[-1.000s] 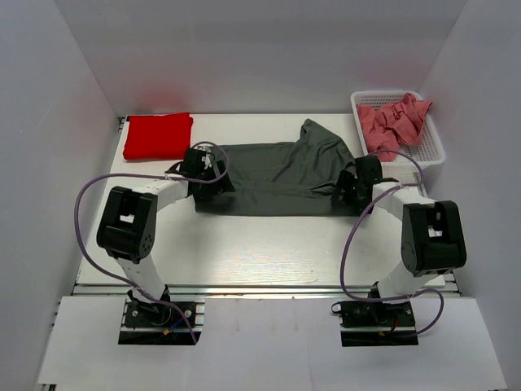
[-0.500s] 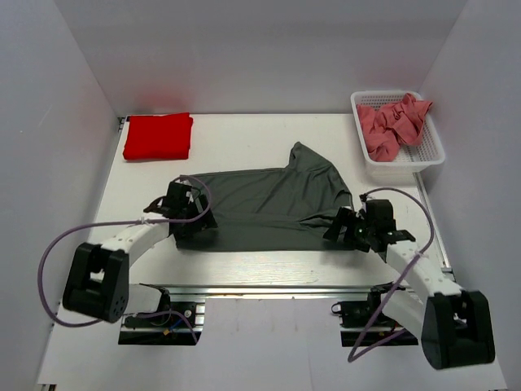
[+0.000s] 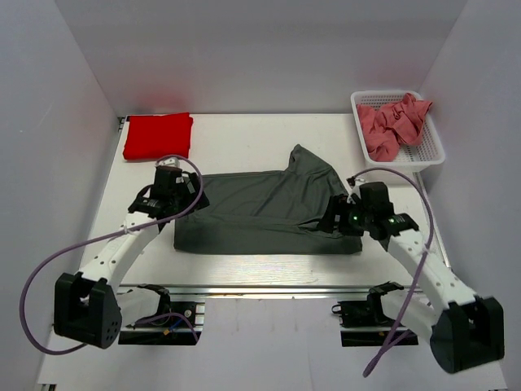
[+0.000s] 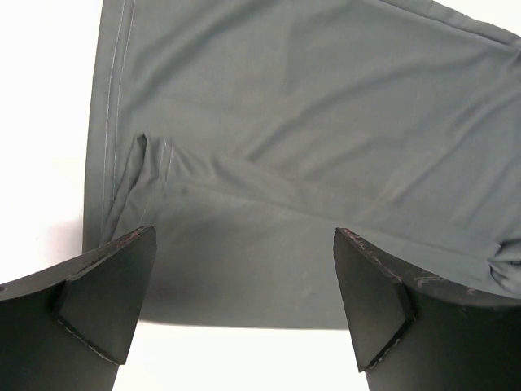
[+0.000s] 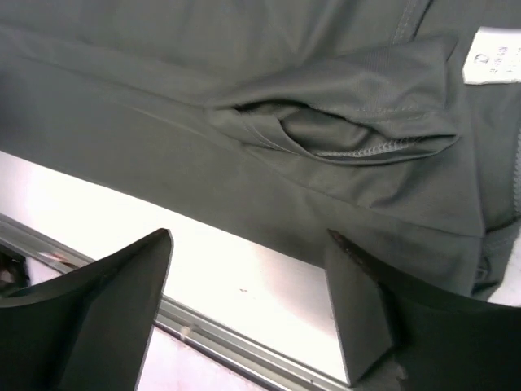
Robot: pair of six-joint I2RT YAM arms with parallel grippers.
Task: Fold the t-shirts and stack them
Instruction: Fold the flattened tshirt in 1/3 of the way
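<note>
While the dark grey t-shirt lies spread on the bench, your left pincer and right pincer hover spread wide, empty, above its two ends. You look to be starting its fold; next, lower and pinch both near corners.

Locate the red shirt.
Top view: the red shirt lies folded at the far left corner of the table, beyond the left tool, apart from the grey shirt.
</note>
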